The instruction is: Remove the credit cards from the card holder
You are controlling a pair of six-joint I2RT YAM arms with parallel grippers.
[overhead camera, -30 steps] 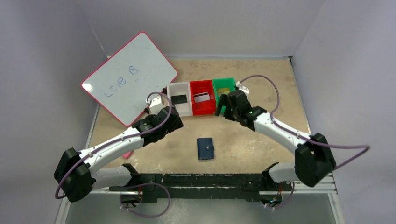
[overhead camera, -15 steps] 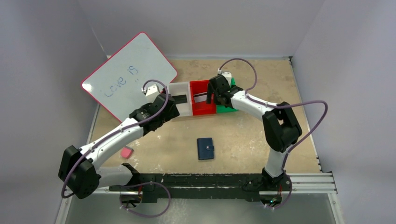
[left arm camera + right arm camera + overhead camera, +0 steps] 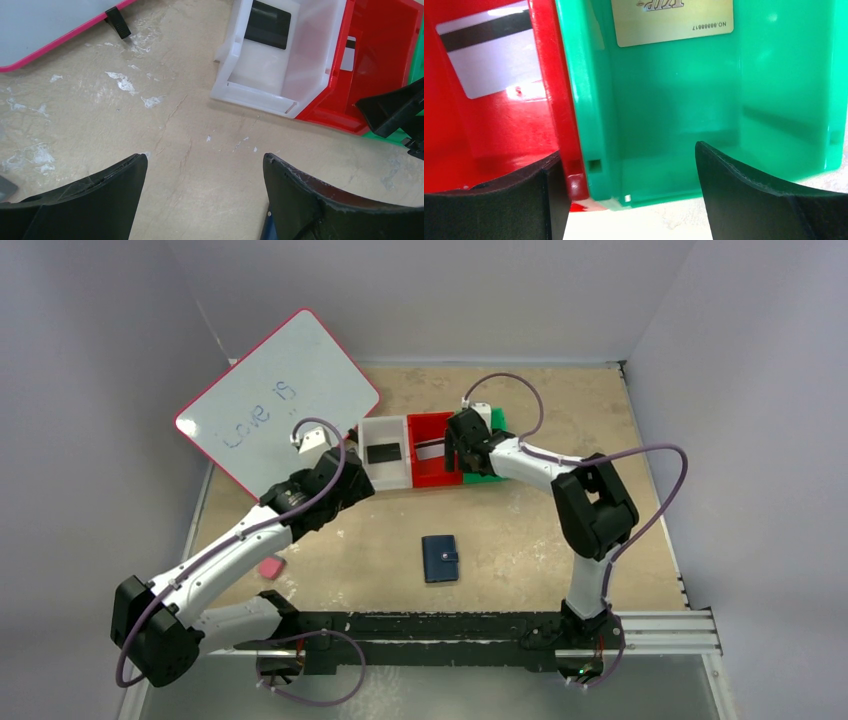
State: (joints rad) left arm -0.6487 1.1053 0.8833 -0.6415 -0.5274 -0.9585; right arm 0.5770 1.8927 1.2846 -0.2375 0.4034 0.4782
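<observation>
The card holder (image 3: pixel 440 558) lies closed on the table (image 3: pixel 520 540), near the arm bases and well apart from both end effectors. The three credit cards sit in the bins at the far side: the black card (image 3: pixel 267 24) flat on the floor of the white bin (image 3: pixel 260 92), the silver-grey card (image 3: pixel 491 52) with its dark stripe in the red bin (image 3: pixel 499 135), and the gold-tan card (image 3: pixel 672 20) in the green bin (image 3: pixel 724 110).

The left end effector (image 3: pixel 205 192) hovers over bare table just before the white bin, its fingers spread wide and holding nothing. The right end effector (image 3: pixel 626 197) hangs at the front lip where the red and green bins meet, likewise spread and empty.

The cards look thin, stiff and light, with glossy faces that would probably slip under a flat pinch. Lying flush on a bin floor, they offer no edge to get under, so a hold by the short edges, or tipping one against a bin wall first, seems the likeliest way. The holder looks soft and pliant; it would likely fold or slide if pressed on one half, and its small tab (image 3: pixel 455 558) is the natural place to open it.
</observation>
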